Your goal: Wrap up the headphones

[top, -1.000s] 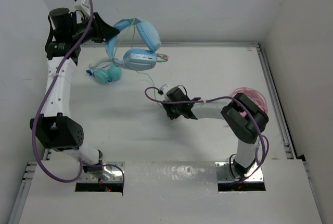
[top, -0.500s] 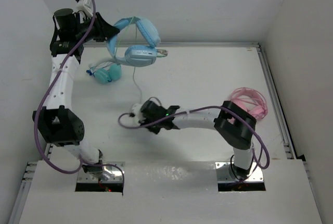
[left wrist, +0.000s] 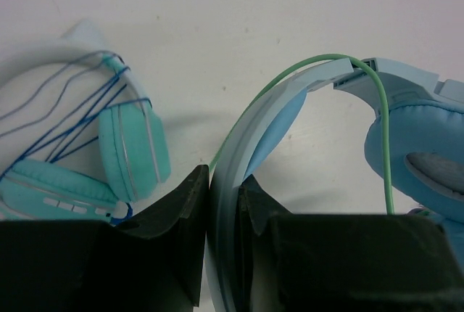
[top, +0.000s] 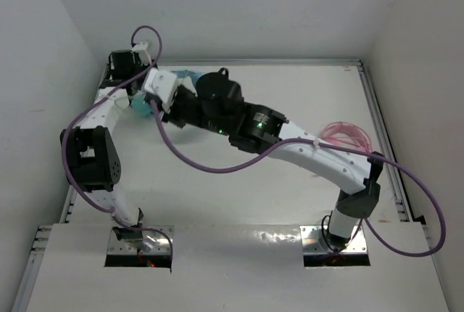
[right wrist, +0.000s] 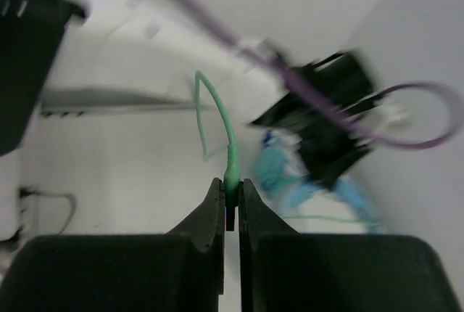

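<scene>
In the left wrist view my left gripper (left wrist: 225, 181) is shut on the pale-blue headband (left wrist: 250, 127) of the sky-blue headphones. One padded cup (left wrist: 420, 152) shows at the right, and the thin pale-green cable (left wrist: 382, 138) runs over the band. In the right wrist view my right gripper (right wrist: 230, 185) is shut on the green plug end of the cable (right wrist: 230, 163). The headphones (right wrist: 348, 196) are a blur beyond it. In the top view the right arm (top: 261, 127) reaches across to the far left and hides most of the headphones (top: 190, 74).
The smaller teal headphones (left wrist: 130, 152), wrapped in a dark blue cable, lie just left of the held band, and also show in the top view (top: 139, 105). The pink headphones (top: 348, 136) lie at the right side of the table. White walls stand close behind and left.
My right arm has swung from the table's middle up to the far left, carrying the cable end over the headphones. My left arm has shifted lower with the headphones.
</scene>
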### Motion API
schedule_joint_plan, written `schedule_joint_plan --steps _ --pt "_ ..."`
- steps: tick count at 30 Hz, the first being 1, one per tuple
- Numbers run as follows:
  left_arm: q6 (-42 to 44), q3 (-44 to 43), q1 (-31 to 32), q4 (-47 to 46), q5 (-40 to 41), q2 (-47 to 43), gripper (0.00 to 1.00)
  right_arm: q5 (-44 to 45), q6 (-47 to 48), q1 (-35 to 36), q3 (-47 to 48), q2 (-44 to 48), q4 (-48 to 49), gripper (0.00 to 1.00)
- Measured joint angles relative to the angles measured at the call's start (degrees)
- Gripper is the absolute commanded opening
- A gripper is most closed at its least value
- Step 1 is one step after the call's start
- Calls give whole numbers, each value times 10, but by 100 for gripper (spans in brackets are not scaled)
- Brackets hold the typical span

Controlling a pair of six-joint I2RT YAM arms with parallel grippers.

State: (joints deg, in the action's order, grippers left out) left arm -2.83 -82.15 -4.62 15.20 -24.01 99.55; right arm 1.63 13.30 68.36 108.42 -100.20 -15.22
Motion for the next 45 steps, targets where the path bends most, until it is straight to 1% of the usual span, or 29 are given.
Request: schedule_joint_plan --steps 2,4,8,13,21,27,32,38,42,45 --pt "22 29 10 -7 16 -2 0 33 16 -12 52 1 -2 0" --pt "39 49 20 -10 28 -2 0 61 31 -20 86 3 -1 0" --pt "60 58 31 -13 39 -3 0 88 48 -30 92 18 -6 0" --pt "60 55 33 -30 39 -10 0 90 50 -31 38 45 -15 0" --pt "58 14 33 -30 32 -13 0 44 37 -29 -20 57 -56 0" --pt "61 5 33 -30 38 -25 0 40 30 -27 -78 75 -65 0" --pt "75 7 35 -35 59 -27 0 45 28 -26 -105 135 -65 0" --pt "99 15 40 -41 96 -28 0 78 34 -26 -112 229 -37 0" --pt "106 24 51 -43 114 -31 0 108 43 -26 -122 262 -26 0" --pt "110 24 57 -43 114 -35 0 119 46 -26 -137 266 -26 0"
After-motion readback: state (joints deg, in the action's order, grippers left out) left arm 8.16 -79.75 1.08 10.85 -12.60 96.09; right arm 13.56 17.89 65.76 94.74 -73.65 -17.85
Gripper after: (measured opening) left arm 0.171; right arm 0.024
